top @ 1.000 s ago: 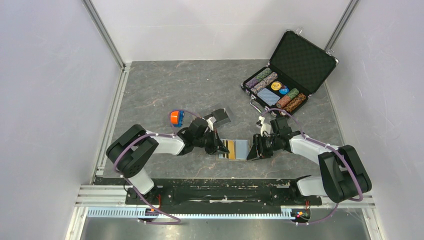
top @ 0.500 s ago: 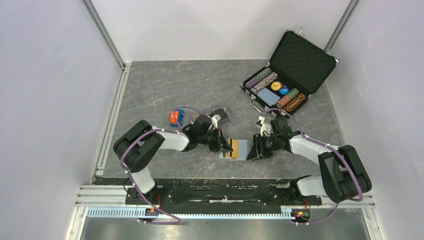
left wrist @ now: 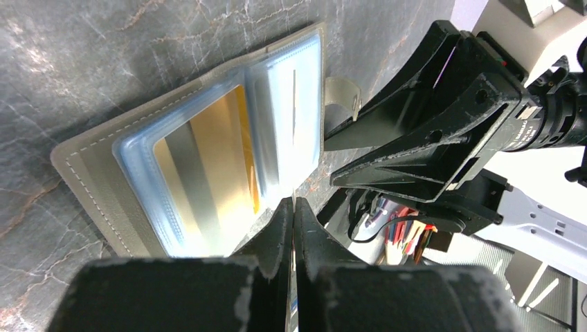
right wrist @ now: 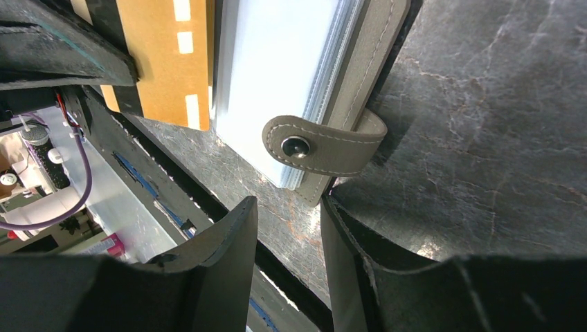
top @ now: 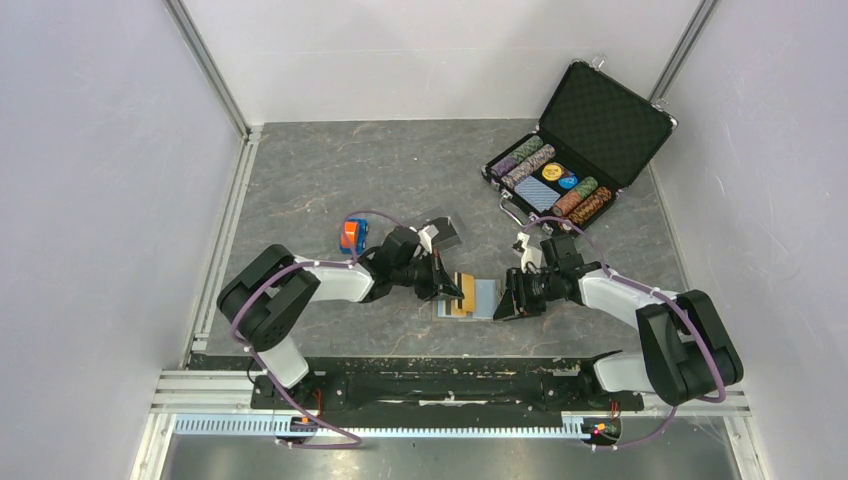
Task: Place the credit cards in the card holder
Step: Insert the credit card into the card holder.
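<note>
Guiding calls for the left claw [left wrist: 292, 207], pressed together, as a pincer: ease the pinched orange-tan card [left wrist: 208, 166] squarely along the clear sleeve of the card holder [left wrist: 76, 162], lying open on the tabletop [left wrist: 104, 55]. Brace with the right claw [right wrist: 287, 207], half spread astride the corner by the snap strap [right wrist: 318, 145]. Go lightly, likely avoiding buckling or skidding.
</note>
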